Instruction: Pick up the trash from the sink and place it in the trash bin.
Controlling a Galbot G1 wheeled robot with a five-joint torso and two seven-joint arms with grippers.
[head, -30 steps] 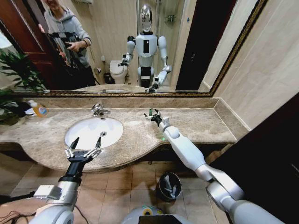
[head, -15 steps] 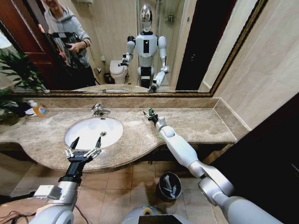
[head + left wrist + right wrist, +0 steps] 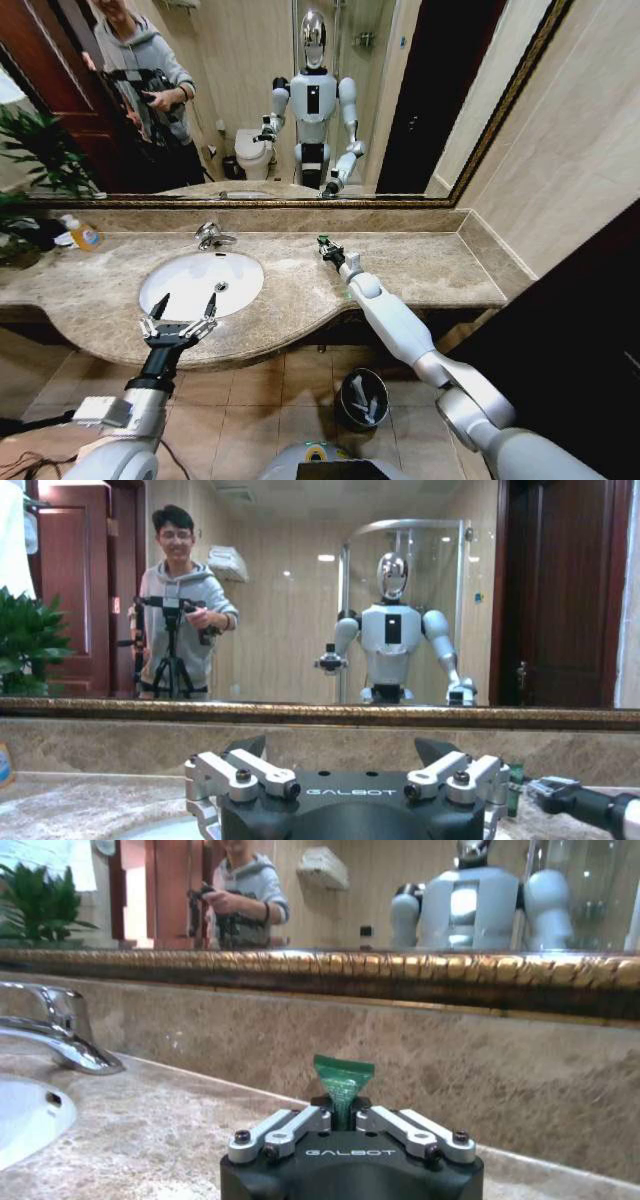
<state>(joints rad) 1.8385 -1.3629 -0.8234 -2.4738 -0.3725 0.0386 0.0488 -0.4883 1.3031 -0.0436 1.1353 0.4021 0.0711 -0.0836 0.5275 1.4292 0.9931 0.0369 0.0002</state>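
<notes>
The right hand (image 3: 348, 1129), pinching the tiny green wrapper (image 3: 343, 1081) above the desk (image 3: 420, 262), must carry it down to the trash bin (image 3: 362, 399) below, while the spread left hand (image 3: 180, 318) hovers beside the sink (image 3: 200, 282).

I see an orange soap bottle (image 3: 84, 236) at the counter's far left by a leafy plant (image 3: 35, 150). A gold-framed mirror (image 3: 420, 90) spans the wall. Beige floor tiles (image 3: 260, 410) below.
</notes>
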